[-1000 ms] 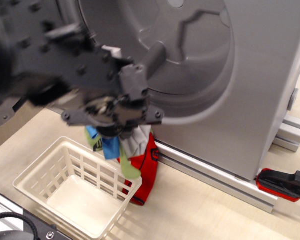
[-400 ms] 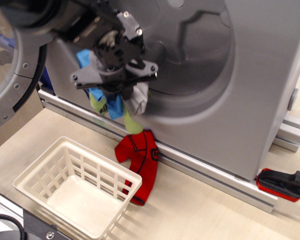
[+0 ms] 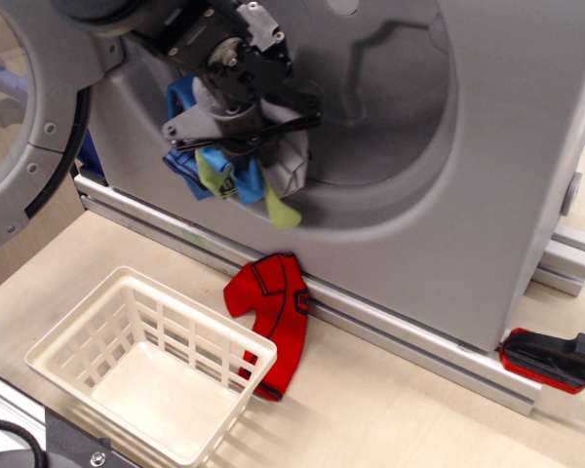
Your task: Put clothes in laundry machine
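Note:
My gripper (image 3: 236, 127) is shut on a bundle of clothes (image 3: 236, 174) in blue, lime green and white-grey. It holds them in the air in front of the lower left rim of the drum mouth of the silver-grey laundry machine (image 3: 507, 166). A red garment (image 3: 276, 314) lies on the table, apart from the bundle. It leans on the machine's base rail next to the basket. The machine's round door (image 3: 24, 127) stands open at the left.
A white plastic lattice basket (image 3: 83, 346) stands on the wooden table at front left, with nothing in it. A red and black clamp (image 3: 554, 359) lies at the right by the machine's aluminium base rail (image 3: 409, 341).
My gripper has moved from just above the basket to the drum mouth with the blue, green and grey clothes. The red garment dropped out of the bundle and stayed on the table.

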You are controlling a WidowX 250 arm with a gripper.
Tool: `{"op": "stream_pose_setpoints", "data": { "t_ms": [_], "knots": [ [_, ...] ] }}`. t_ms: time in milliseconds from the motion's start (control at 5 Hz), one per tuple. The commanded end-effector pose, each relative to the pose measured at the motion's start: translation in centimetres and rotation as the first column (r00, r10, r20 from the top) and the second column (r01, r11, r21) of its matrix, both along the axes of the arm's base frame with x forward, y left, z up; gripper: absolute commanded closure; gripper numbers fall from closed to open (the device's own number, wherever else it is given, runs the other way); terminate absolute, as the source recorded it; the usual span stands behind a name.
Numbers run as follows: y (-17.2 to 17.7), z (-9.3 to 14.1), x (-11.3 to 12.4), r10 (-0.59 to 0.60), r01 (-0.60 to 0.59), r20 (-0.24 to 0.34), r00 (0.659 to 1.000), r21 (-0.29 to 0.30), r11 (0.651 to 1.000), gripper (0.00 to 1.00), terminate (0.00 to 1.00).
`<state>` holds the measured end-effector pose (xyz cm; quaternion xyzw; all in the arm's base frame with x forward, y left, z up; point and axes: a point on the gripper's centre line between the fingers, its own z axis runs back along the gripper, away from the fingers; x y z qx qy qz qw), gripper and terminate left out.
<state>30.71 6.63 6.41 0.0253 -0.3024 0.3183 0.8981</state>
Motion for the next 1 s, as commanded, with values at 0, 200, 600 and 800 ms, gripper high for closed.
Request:
{"op": "stream_pose_setpoints", "data": {
  "t_ms": [0,200,600,800],
  "knots": [
    [-0.9,1.4,4.0,0.011,-0.009,0.084,0.996,-0.022,1.000,1.00,0.00],
    [-0.1,1.1,5.1,0.045,-0.040,0.090,0.995,-0.048,0.998,1.00,0.00],
    [0.2,0.9,4.7,0.053,-0.049,0.050,0.997,-0.090,0.995,0.00,0.00],
    [0.5,1.0,4.3,0.068,-0.067,0.002,0.998,-0.107,0.992,0.00,0.00]
  ]
}}
